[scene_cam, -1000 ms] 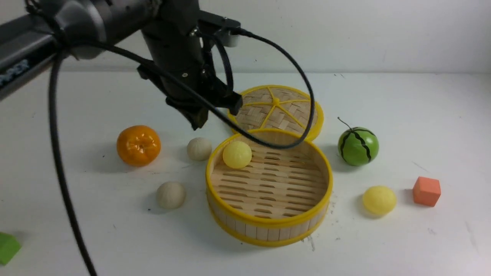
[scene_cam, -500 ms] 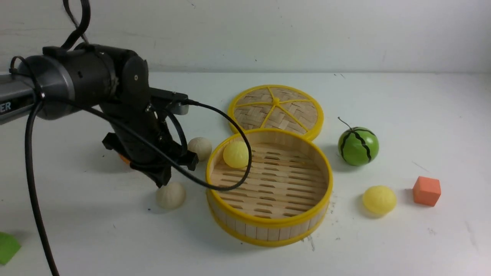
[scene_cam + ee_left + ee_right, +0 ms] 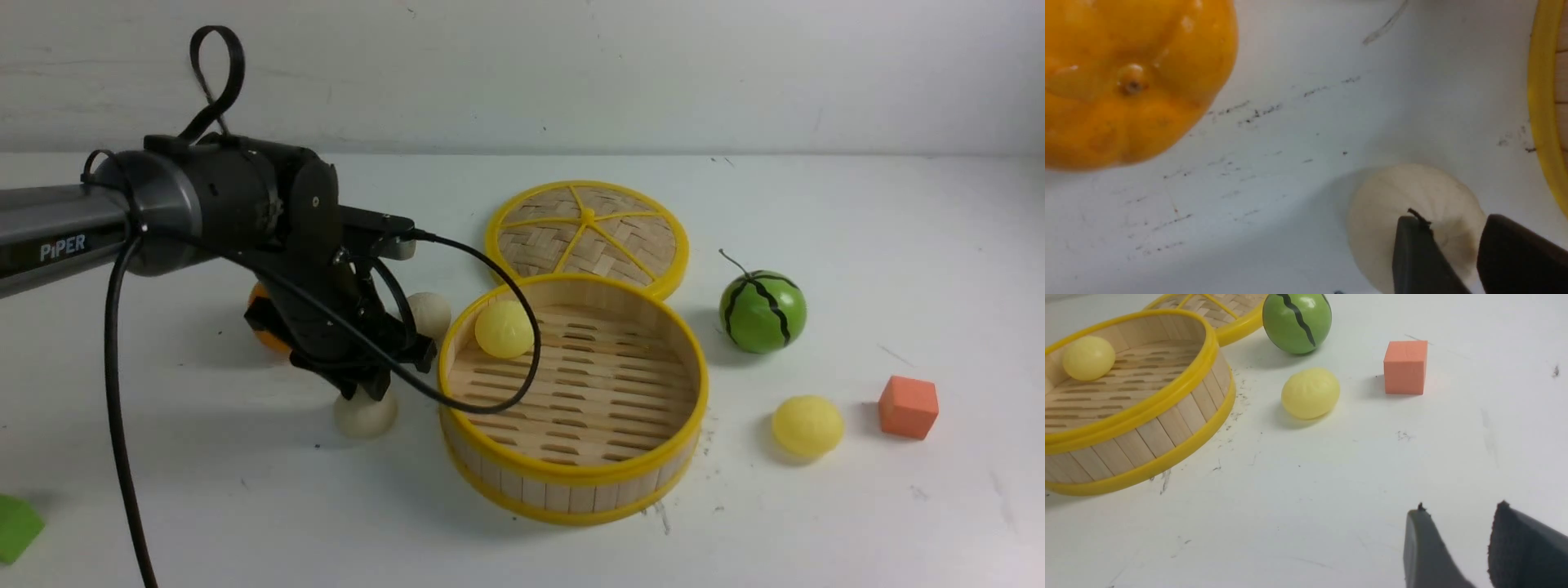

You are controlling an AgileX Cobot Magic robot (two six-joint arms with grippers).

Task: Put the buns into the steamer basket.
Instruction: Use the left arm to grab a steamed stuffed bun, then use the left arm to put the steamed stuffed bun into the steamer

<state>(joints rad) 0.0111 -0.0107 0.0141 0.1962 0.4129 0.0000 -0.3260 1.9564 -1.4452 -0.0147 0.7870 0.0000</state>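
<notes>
The steamer basket (image 3: 571, 478) stands mid-table and holds one pale yellow bun (image 3: 504, 329) at its far left. Another yellow bun (image 3: 807, 425) lies on the table to its right. An off-white bun (image 3: 430, 310) lies left of the basket. My left gripper (image 3: 365, 392) is open and low over the nearer off-white bun (image 3: 365, 416). In the left wrist view, the gripper (image 3: 1449, 220) has one finger (image 3: 1412, 257) over that bun (image 3: 1384, 212) and the other at the bun's basket-side edge. My right gripper (image 3: 1459, 510) is open, empty and over bare table.
The woven lid (image 3: 588, 233) lies flat behind the basket. An orange (image 3: 260, 327) is mostly hidden behind my left arm. A watermelon ball (image 3: 762, 312) and an orange cube (image 3: 908, 407) sit on the right. A green block (image 3: 15, 527) is at the front left.
My left arm has swung from above the basket's far-left rim, toward me and down, and now sits low over the nearer off-white bun. The buns have not moved.
</notes>
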